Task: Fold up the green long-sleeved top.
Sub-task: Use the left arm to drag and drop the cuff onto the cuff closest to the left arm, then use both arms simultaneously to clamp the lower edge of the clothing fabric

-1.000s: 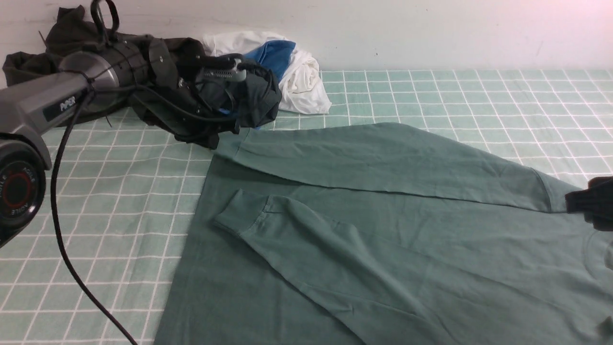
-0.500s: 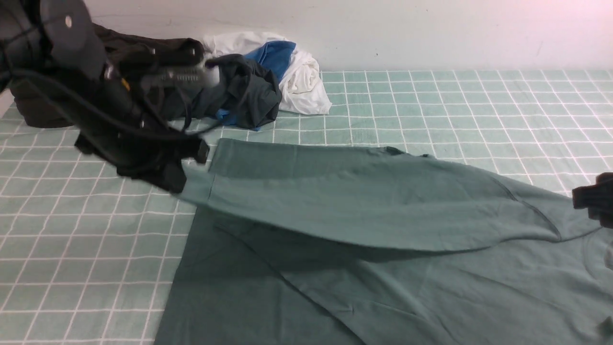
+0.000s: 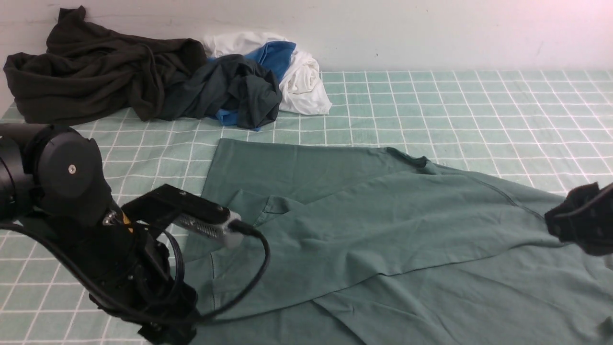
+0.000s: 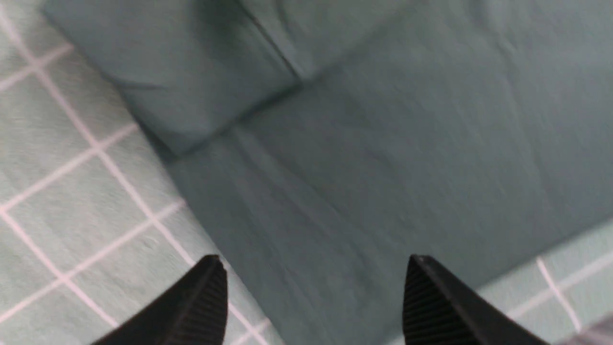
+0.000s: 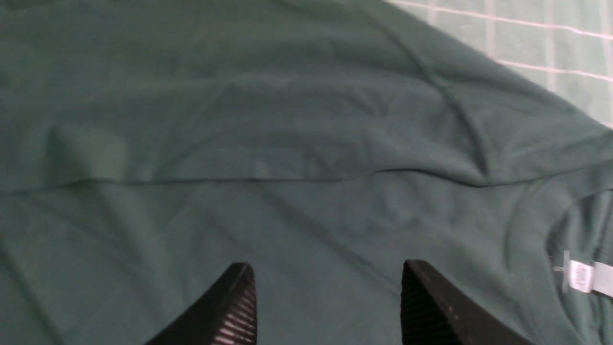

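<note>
Lying flat on the checked tablecloth (image 3: 431, 96), the green long-sleeved top (image 3: 383, 225) is filling the middle of the front view. It is stretching toward 3 and 5 o'clock, where it is running off the edge of the picture. One sleeve (image 3: 364, 230) is lying folded across the body, with its cuff end pointing toward 8 o'clock. A second cuff (image 3: 249, 203) is peeking out from under it on the 9 o'clock side.

The left arm (image 3: 72, 191) is crouching at 8 o'clock, just beside the top's hem edge, with a black cable (image 3: 261, 268) looping over the fabric. The left gripper (image 4: 312, 261) is showing clearly in its own wrist view. Its fingers (image 4: 201, 297) are standing wide apart with nothing between them, released, and are pointing at the spot where the green fabric is meeting the tablecloth. Whether the tips are touching the cloth, I cannot tell.

The right gripper (image 5: 326, 264) is showing only as a dark blur at 3 o'clock in the front view. Its wrist view is showing its fingers (image 5: 230, 306) spread apart and gripping nothing. They are hanging over the top's chest near a shoulder seam, with the small white neck label (image 5: 579, 277) in sight nearby.

Just behind the top, a heap of laundry is sitting against the wall (image 3: 431, 33). The big black-brown garment (image 3: 86, 81) is lying at 10 o'clock. The blackish-green garment (image 3: 230, 91) is lying at 11 o'clock. A white and blue cloth (image 3: 297, 72) is bunching at 12 o'clock, touching the blackish-green one.
</note>
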